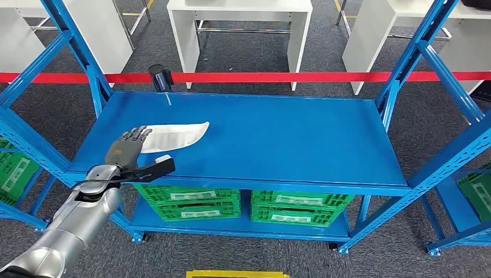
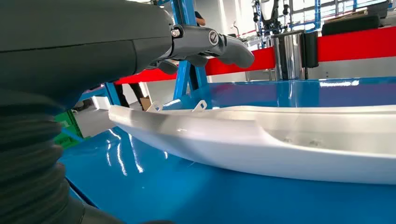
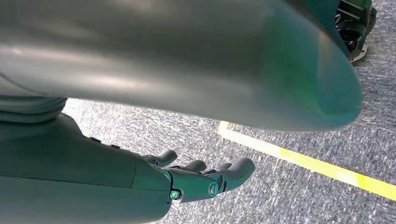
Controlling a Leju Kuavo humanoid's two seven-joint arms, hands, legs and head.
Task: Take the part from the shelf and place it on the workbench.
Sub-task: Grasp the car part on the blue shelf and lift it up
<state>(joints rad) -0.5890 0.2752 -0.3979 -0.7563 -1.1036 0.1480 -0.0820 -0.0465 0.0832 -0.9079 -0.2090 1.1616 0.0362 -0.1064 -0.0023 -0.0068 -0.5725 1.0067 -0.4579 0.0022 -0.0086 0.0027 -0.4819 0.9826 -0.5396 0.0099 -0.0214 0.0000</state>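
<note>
A long white curved part [image 1: 179,134] lies flat on the blue top shelf [image 1: 278,139], toward its left side. My left hand [image 1: 128,147] reaches over the part's left end with fingers spread and the wrist camera on its mount jutting out along the shelf's front edge. In the left wrist view the part [image 2: 280,140] runs beneath the hand [image 2: 187,42], and a gap shows between the fingers and the white surface. My right hand [image 3: 201,179] hangs over grey carpet, fingers loosely extended and holding nothing.
Blue uprights frame the shelf at both ends. A red barrier tape [image 1: 260,77] on a dark post [image 1: 160,77] runs behind it, with white tables [image 1: 240,17] beyond. Green crates [image 1: 191,202] sit on the lower shelf. A yellow floor line [image 1: 231,273] lies near my feet.
</note>
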